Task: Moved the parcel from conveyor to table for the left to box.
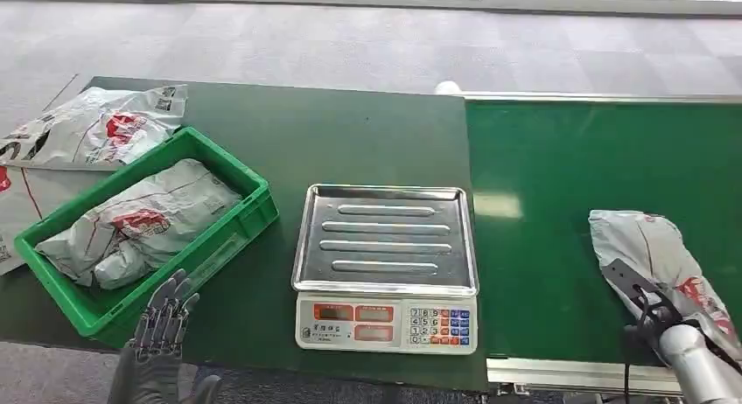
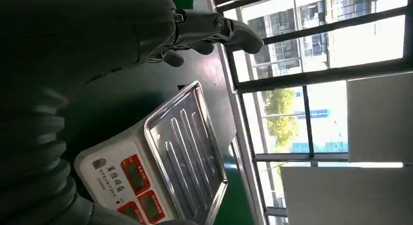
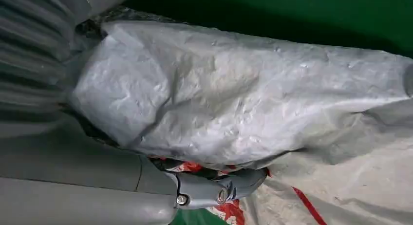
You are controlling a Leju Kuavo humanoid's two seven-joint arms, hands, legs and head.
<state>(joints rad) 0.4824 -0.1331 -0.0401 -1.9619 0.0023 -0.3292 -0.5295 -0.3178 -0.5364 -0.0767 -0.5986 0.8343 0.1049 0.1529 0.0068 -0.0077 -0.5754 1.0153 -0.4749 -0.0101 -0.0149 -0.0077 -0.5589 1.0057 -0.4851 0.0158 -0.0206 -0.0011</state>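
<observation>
A grey plastic parcel [image 1: 652, 247] with red print lies on the green conveyor [image 1: 569, 177] at the right. My right hand [image 1: 652, 312] is on its near end, dark fingers over the top. In the right wrist view the parcel [image 3: 234, 98] lies against the palm and the thumb [image 3: 214, 191] curls around its side, so the hand grips it. My left hand [image 1: 162, 321] hovers with fingers spread at the near corner of the green box [image 1: 254, 190], holding nothing. The left wrist view shows this hand [image 2: 97, 30] above the dark table.
The green box holds a grey parcel [image 1: 144, 220]. Another parcel [image 1: 96, 124] lies on the dark green table [image 1: 350, 133] at far left, next to a flat plastic mailer bag. A scale [image 1: 385, 325] with a steel tray [image 1: 385, 247] stands between box and conveyor.
</observation>
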